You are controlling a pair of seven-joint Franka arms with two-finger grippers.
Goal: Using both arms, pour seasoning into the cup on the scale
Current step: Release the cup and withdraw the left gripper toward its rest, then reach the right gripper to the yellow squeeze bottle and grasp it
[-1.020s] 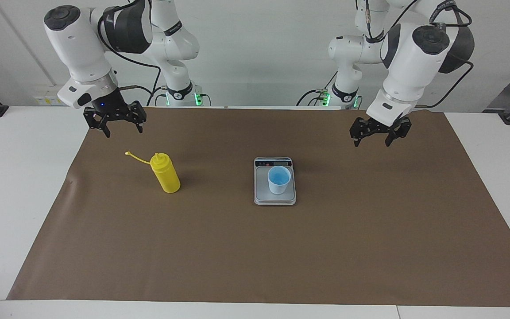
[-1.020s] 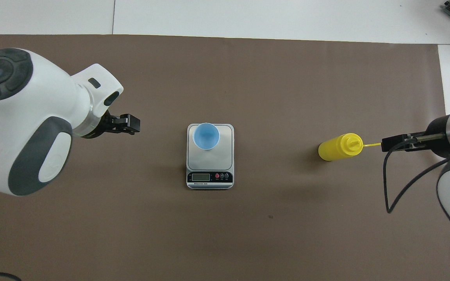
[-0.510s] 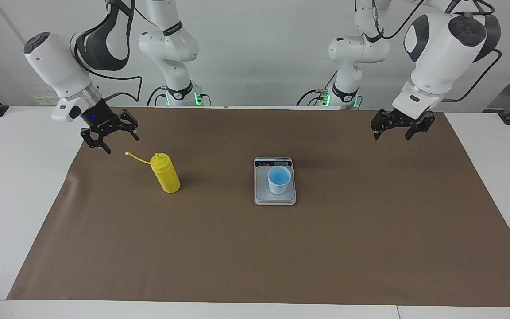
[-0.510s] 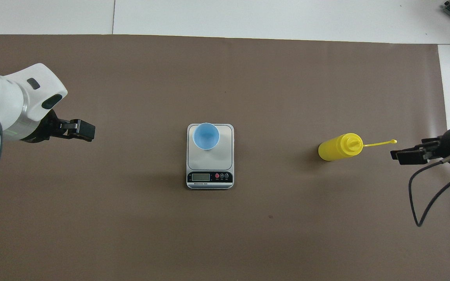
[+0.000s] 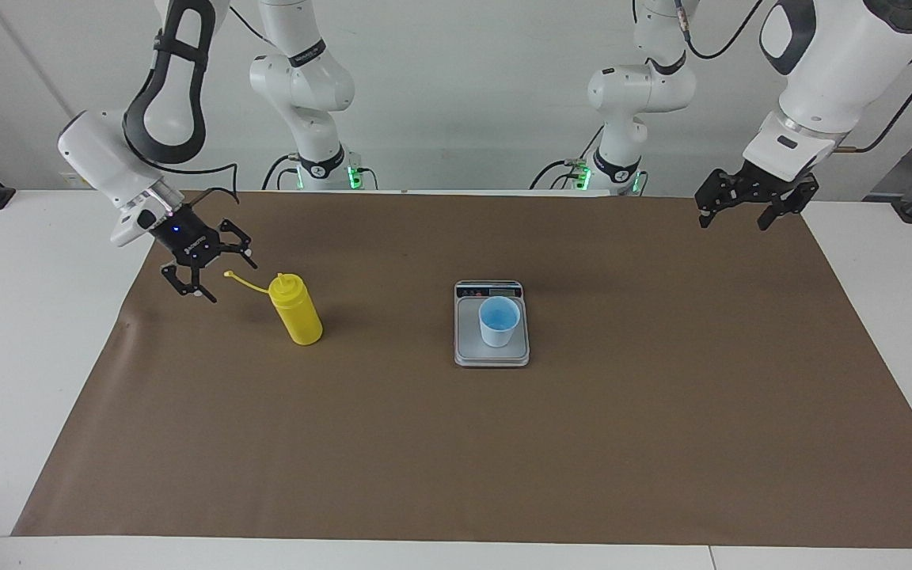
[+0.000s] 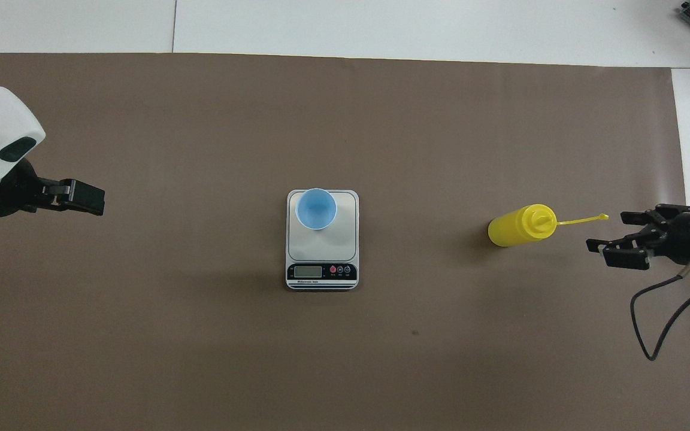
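The yellow squeeze bottle (image 5: 296, 310) stands upright on the brown mat toward the right arm's end of the table, also seen from above (image 6: 521, 225). Its cap strap (image 5: 246, 282) sticks out toward that end. My right gripper (image 5: 226, 279) is open, low over the mat by the strap's tip, apart from the bottle; it also shows in the overhead view (image 6: 608, 231). The light blue cup (image 5: 499, 321) stands on the scale (image 5: 472, 352) at mid-table, on the plate's end farther from the robots (image 6: 316, 208). My left gripper (image 5: 731, 224) is open and empty, over the mat's edge at the left arm's end (image 6: 96, 203).
The brown mat (image 5: 503, 459) covers most of the white table (image 5: 20, 332). The scale's dark display strip (image 6: 321, 272) faces the robots. Both arm bases (image 5: 321, 170) stand at the robots' edge of the table.
The left gripper has swung outward toward its own end of the table. The right gripper has come down and tilted beside the strap's tip. Bottle, cup and scale have not moved.
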